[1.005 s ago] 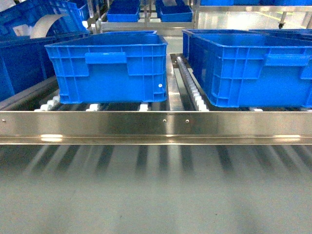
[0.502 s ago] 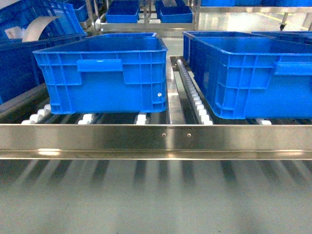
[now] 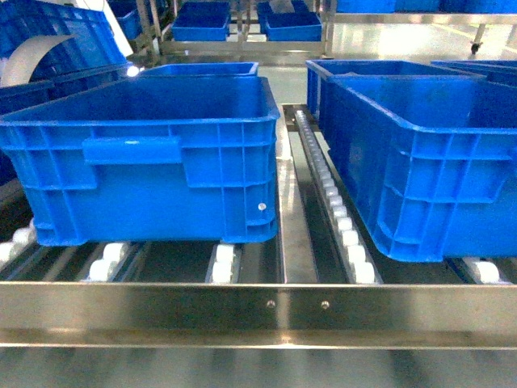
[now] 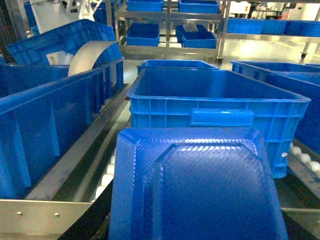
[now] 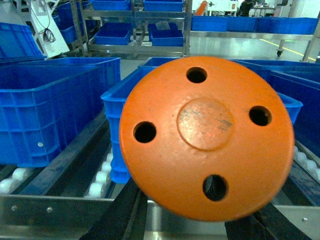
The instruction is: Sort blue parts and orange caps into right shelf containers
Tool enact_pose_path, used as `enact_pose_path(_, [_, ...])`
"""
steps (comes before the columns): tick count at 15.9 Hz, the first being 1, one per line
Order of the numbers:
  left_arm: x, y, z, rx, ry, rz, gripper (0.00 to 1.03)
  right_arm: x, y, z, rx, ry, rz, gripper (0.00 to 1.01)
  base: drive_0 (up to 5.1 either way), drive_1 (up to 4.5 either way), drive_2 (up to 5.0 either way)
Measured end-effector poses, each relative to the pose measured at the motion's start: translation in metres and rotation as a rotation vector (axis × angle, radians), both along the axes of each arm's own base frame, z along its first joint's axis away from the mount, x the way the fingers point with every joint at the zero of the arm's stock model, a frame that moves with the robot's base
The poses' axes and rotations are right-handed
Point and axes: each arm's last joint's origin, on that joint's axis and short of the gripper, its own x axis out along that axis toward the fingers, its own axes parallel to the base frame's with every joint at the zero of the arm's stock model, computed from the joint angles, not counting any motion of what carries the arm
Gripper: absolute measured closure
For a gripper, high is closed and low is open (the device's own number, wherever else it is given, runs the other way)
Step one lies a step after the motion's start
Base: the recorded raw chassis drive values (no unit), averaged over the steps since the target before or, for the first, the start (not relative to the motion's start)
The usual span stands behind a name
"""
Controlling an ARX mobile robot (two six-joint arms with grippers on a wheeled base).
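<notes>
You are at the carry-in step: both arms are loaded and the robot faces the roller shelf (image 3: 258, 311), with nothing dropped yet. The left wrist view is filled by the blue part (image 4: 197, 187), a flat moulded piece with a raised centre, held out in front of that camera. The fingers themselves are hidden beneath it, so you cannot tell from this view how wide they stand, only that the part is carried. The right wrist view shows the orange cap (image 5: 206, 137), a round disc with four holes, held the same way (dark finger shapes show just under its lower edge, the grip itself unseen).

Take the left crate (image 3: 153, 158) as your landmark. The right crate (image 3: 420, 162) sits beside it across the roller rail (image 3: 331, 194). Both stand open-topped on the shelf. Neither arm shows in the head view.

Next, judge which crate takes which item, then raise each load over the near rim before releasing. Clearing that front wall looks like the main risk.
</notes>
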Motion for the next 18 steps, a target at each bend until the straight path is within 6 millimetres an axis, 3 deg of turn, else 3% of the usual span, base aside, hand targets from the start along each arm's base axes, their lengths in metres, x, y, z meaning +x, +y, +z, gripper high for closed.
enact_pose_path(3, [0.0000, 0.0000, -0.0006, 0.000, 0.006, 0.000, 0.60, 0.0000, 0.0000, -0.0001, 0.000, 0.001, 0.000, 0.63, 0.0, 3.45, -3.5])
enact_pose_path(18, [0.0000, 0.0000, -0.0005, 0.000, 0.005, 0.000, 0.60, 0.0000, 0.0000, 0.0001, 0.000, -0.002, 0.000, 0.63, 0.0, 0.00, 0.0])
